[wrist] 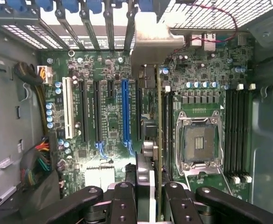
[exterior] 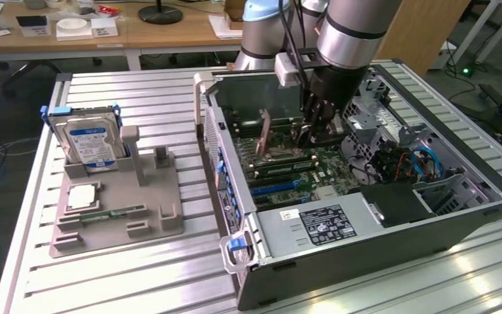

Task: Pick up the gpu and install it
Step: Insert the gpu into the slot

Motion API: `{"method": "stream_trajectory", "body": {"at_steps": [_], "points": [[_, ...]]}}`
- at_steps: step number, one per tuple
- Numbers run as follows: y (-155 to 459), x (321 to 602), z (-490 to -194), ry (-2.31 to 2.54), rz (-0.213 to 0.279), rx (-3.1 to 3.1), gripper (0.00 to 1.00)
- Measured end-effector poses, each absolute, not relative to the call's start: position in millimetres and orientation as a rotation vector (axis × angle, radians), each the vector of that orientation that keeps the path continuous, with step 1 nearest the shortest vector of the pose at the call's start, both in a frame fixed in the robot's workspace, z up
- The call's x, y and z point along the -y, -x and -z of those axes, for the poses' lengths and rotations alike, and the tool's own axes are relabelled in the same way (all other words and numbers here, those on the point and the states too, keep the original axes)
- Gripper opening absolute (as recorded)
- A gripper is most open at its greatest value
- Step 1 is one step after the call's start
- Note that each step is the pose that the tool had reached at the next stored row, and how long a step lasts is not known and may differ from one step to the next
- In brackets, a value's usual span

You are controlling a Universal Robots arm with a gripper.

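- Wrist view: the pincer (wrist: pixel 149 189) is closed part way on the gpu (wrist: pixel 156 126), one finger on each flat face, with the card seen edge-on between them.
- The gpu is inside the open case (exterior: pixel 347 268), held on edge above the board (wrist: pixel 108 130), so the card lies straight below the pincer, not off to a side.
- Its long axis runs parallel to the expansion slots; the silver bracket (wrist: pixel 150 44) points at the case's rear slot openings.
- The blue slot (wrist: pixel 125 107) lies just beside the card and in line with it; the socket (wrist: pixel 197 142) sits on the card's other side.
- Whether the card's lower edge touches any slot I cannot tell.
- Exterior view: the arm reaches down into the case, which lies on the bench (exterior: pixel 146 275).
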State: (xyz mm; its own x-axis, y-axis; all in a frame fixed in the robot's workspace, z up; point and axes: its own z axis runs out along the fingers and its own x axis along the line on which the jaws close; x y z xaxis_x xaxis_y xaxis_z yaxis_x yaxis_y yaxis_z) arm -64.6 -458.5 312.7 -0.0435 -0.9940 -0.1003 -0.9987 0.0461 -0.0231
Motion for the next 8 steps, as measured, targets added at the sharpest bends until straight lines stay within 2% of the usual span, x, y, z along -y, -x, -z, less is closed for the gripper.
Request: {"method": "stream_trajectory", "body": {"at_steps": [8], "points": [[72.4,460.4,-302.2,2.109,-0.081,-2.206,0.28]]}}
